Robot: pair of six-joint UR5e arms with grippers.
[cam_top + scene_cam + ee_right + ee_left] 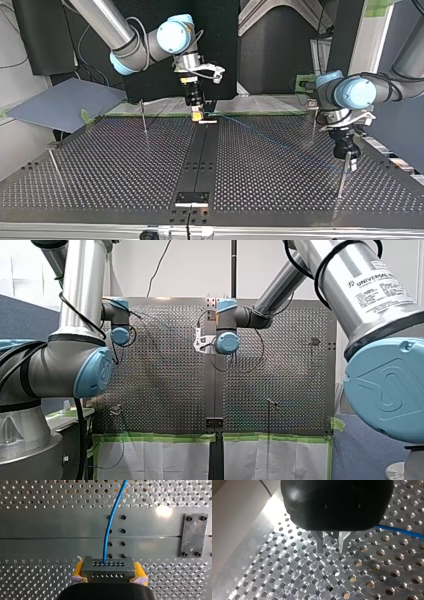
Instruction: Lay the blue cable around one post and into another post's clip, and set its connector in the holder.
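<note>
Top view: my right pincer (pixel 198 116) hangs low over the far end of the surface's (pixel 100 165) dark centre strip. It is closed on the grey connector (pixel 107 566), with yellow pads (pixel 139 572) pressed to its two ends. The blue cable (pixel 270 136) leaves the connector and slants straight across the surface toward my left pincer (pixel 348 161). That pincer stands just beside a thin post (pixel 341 179). Its metal fingers (pixel 320 542) sit a narrow gap apart with nothing seen between them, and the cable passes alongside. Cannot tell whether the cable touches the post. Judgement: routing is barely begun, and the left arm is the nearer one to this post.
</note>
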